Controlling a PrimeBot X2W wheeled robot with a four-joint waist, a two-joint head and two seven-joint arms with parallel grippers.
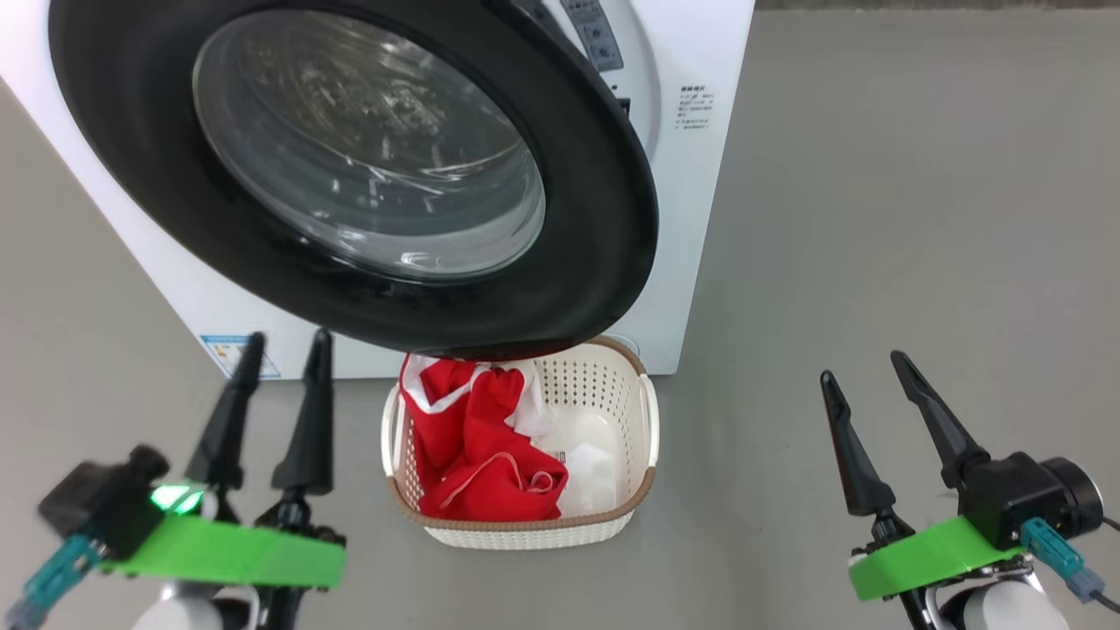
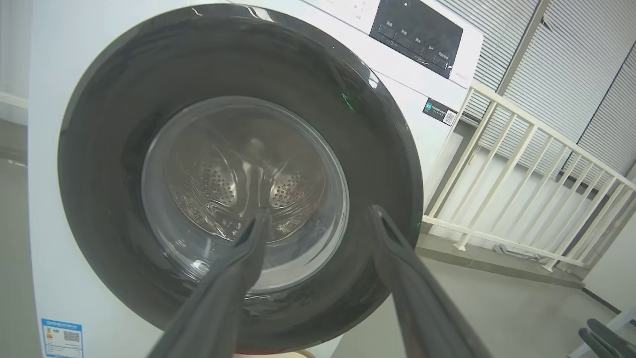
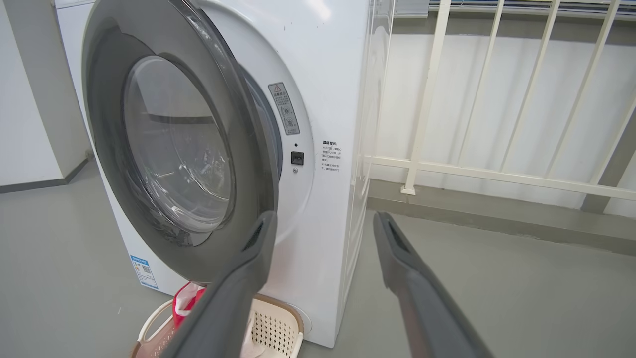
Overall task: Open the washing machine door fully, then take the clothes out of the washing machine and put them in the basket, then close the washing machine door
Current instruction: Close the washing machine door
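Smooth grey floor [image 1: 884,219], evenly lit. Cream railing [image 3: 497,174] with upright bars, pale surface behind. Grey slatted blinds [image 2: 561,64] above railing. White wall [image 3: 25,124], dark skirting [image 3: 35,185] at foot.

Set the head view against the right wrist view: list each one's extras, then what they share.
Head view's extras: the open left gripper, and the clothes heaped in the left half of the basket. Right wrist view's extras: a white railing beside the machine. Shared: the door, partly open, the machine, basket, clothes and the open right gripper.
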